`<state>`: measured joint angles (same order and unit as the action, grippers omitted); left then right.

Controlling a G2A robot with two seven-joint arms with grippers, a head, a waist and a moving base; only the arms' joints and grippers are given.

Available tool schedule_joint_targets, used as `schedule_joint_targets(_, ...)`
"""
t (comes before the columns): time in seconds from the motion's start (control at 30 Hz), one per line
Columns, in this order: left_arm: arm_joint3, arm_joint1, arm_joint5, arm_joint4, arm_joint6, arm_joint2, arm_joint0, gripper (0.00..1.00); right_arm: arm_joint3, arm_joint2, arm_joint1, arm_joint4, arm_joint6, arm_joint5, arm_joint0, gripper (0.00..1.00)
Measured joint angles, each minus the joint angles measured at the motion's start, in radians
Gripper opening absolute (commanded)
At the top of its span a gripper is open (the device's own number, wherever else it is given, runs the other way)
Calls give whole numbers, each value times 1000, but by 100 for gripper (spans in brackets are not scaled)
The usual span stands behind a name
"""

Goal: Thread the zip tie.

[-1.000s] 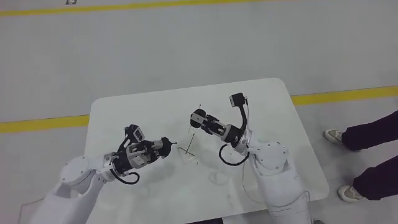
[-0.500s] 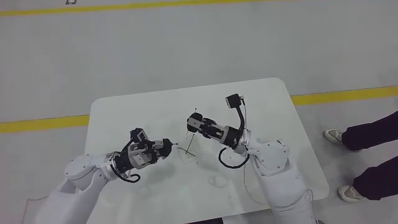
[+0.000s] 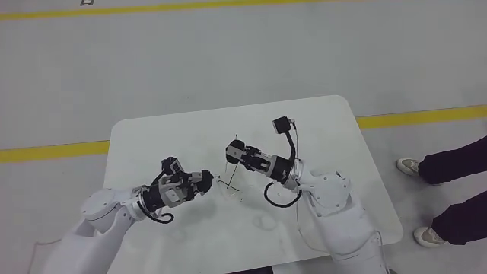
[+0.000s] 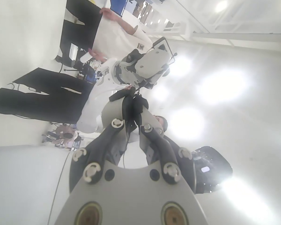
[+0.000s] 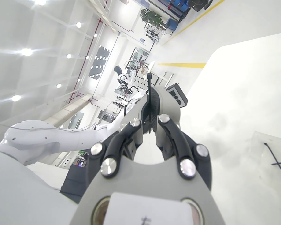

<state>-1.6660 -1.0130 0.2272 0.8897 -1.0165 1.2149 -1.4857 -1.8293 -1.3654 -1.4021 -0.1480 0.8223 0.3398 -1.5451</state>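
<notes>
My right pincer [image 5: 151, 93] is clamped on the tie [image 5: 149, 80], with the head sticking out past the tips. My left pincer [image 4: 133, 105] is closed on a thin black strip [image 4: 126, 141]; can't tell if it's the same tie. Both are mid-worktop [image 3: 327, 122], left at 7 o'clock of right, near. Crossed spare ties [image 3: 230, 186] at right's 6 o'clock. Edges well apart all round.

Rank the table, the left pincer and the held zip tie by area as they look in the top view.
1. table
2. left pincer
3. zip tie, a thin strip held in the right pincer
</notes>
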Motion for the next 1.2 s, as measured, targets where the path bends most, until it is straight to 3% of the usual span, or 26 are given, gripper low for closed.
schedule_joint_targets(0.37, 1, 6, 22, 1, -4, -5, 6, 0, -5, 36, 20, -72, -49, 0, 1, 0)
schedule_joint_targets(1.2, -5, 17, -3, -33, 25, -5, 2, 0, -30, 72, 63, -52, -60, 0, 5, 0)
